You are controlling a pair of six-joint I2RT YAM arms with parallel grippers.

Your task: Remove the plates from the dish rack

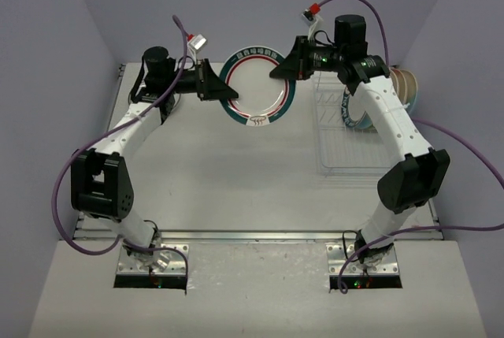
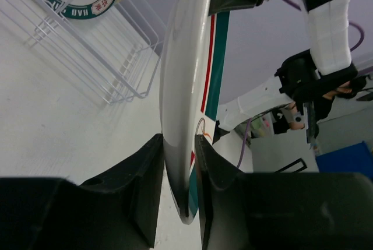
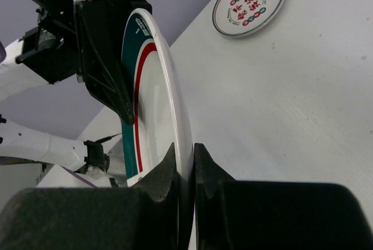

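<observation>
A white plate with a green rim and red ring point(image 1: 256, 86) hangs in the air at the back of the table, held by my right gripper while my left one closes on it. My left gripper point(image 1: 223, 86) is still closing on its left rim, with a finger at each face in the left wrist view point(image 2: 178, 139). My right gripper point(image 1: 283, 66) is shut on its right rim, pinched tight in the right wrist view point(image 3: 185, 148). The see-through dish rack point(image 1: 346, 149) stands at the right. It holds an upright green-rimmed plate point(image 1: 354, 111) and cream plates point(image 1: 405, 86) at its far end.
A small white plate with a green rim and printed characters point(image 3: 249, 2) lies flat on the table in the right wrist view; the top view hides it. The rack's wire rails point(image 2: 116, 69) show in the left wrist view. Purple walls close the back and sides.
</observation>
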